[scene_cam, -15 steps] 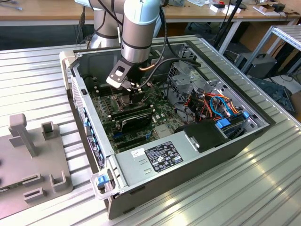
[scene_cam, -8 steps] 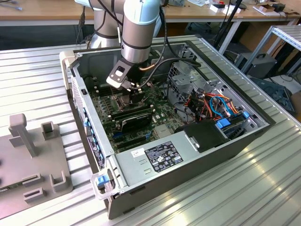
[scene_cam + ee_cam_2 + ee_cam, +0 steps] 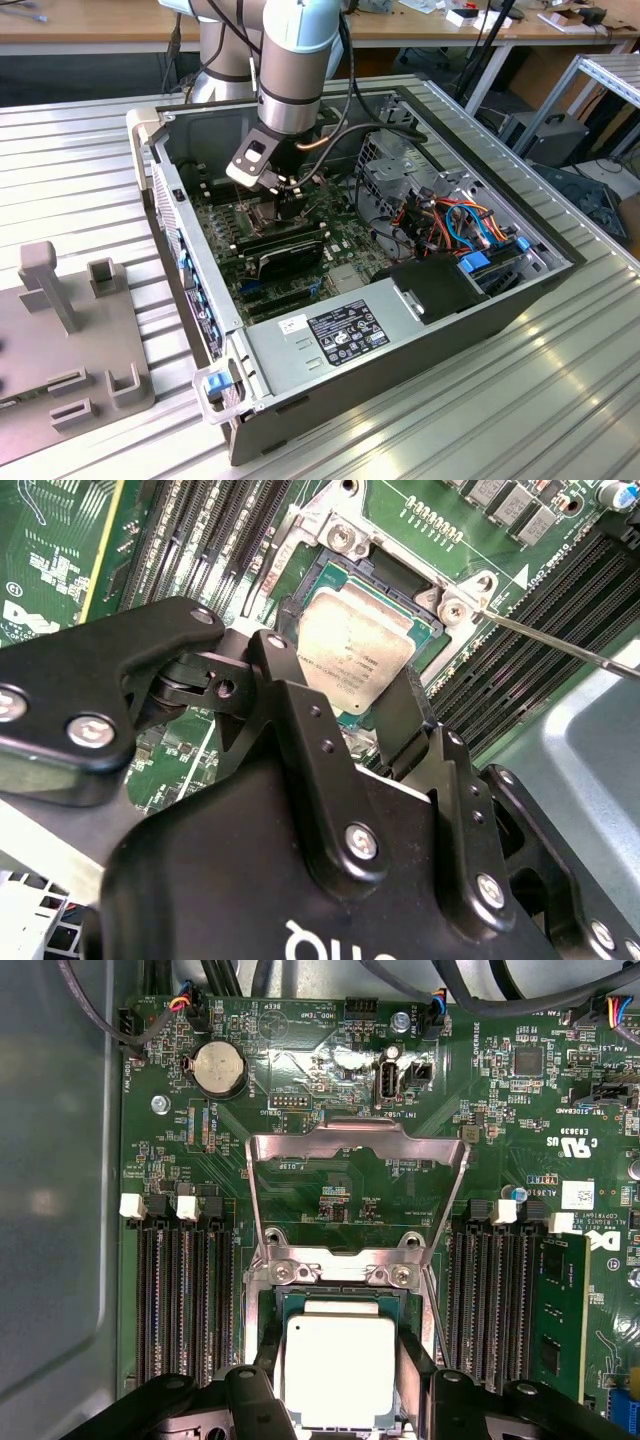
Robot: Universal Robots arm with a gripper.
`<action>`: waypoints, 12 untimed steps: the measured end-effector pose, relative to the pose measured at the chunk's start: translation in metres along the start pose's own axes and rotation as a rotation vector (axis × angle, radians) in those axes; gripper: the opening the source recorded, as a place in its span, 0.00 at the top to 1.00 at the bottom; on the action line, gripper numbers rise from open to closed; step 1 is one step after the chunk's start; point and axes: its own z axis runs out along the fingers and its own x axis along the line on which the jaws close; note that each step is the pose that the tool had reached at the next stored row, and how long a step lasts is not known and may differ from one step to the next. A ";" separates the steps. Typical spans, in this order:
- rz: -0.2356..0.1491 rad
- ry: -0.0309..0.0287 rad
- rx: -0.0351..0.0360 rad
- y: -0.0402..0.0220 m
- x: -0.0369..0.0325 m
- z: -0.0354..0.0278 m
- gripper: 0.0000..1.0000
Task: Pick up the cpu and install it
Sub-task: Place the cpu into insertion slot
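The claw [image 3: 340, 1385] grips the cpu [image 3: 340, 1360], with one black finger [image 3: 262, 1365] against each of two opposite edges. The cpu's dull silver top faces up. It sits in or just over the square socket [image 3: 322, 580] directly beneath the claw; I cannot tell whether it is fully seated. The socket's metal bracket [image 3: 355, 1140] stands swung open just beyond the claw. Black memory slots [image 3: 185, 1290] flank the claw on both sides. All this lies on the green board [image 3: 500, 1120] inside the open computer case [image 3: 450, 340], which rests on the ribbed tabletop [image 3: 80, 150].
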 end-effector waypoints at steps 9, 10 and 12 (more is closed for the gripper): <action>0.000 -0.0006 0.0001 0.0000 0.0000 -0.0003 0.27; 0.000 -0.0005 0.0000 0.0000 0.0000 -0.0008 0.27; 0.000 -0.0005 0.0000 0.0001 0.0000 -0.0024 0.27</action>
